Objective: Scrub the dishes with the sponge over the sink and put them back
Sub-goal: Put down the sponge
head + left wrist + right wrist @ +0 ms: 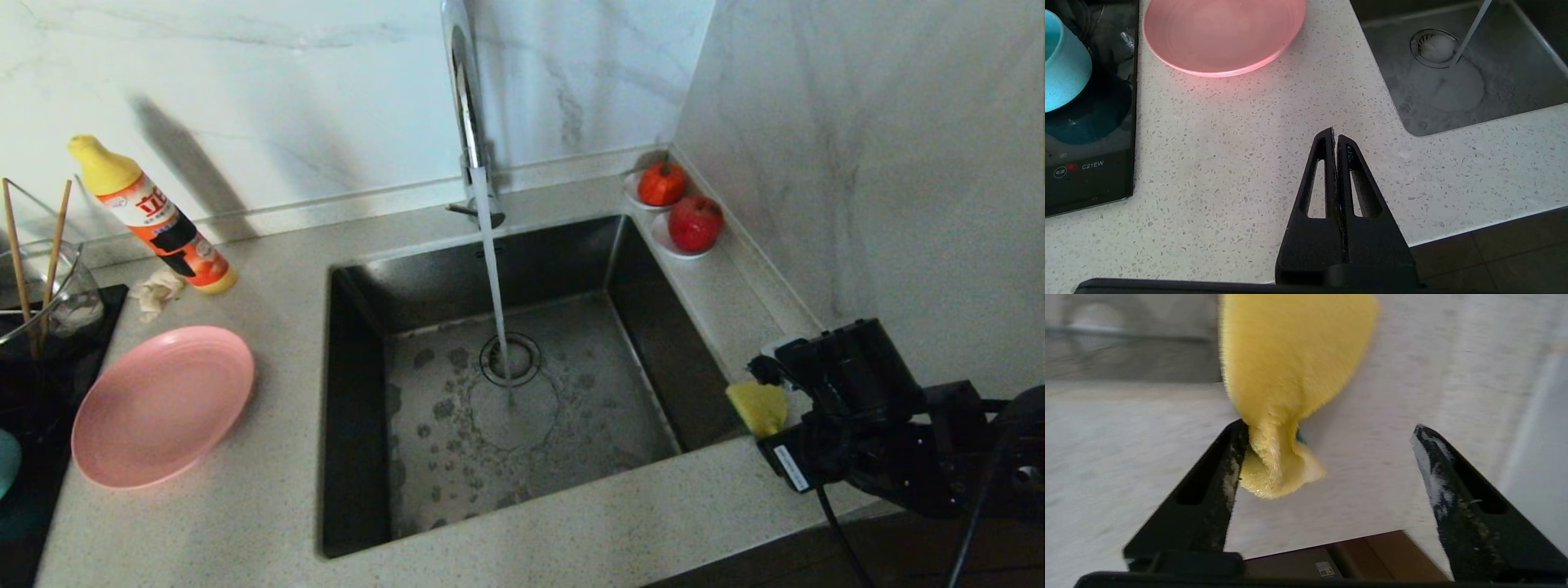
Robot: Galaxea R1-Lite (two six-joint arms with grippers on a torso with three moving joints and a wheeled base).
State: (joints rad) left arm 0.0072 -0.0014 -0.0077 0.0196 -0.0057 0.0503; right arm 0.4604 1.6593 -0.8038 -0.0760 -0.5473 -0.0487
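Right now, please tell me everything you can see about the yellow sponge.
The sponge is soft yellow foam, with a sliver of darker layer showing at its pinched, crumpled end. That end rests against one finger of the right gripper, whose jaws stand wide open, so nothing clamps it. It lies on the speckled counter at the sink's right front corner.

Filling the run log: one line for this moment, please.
right gripper: fingers open, yellow foam sponge against one finger, by sink | left gripper: shut, parked over counter | pink plate: on counter | faucet running
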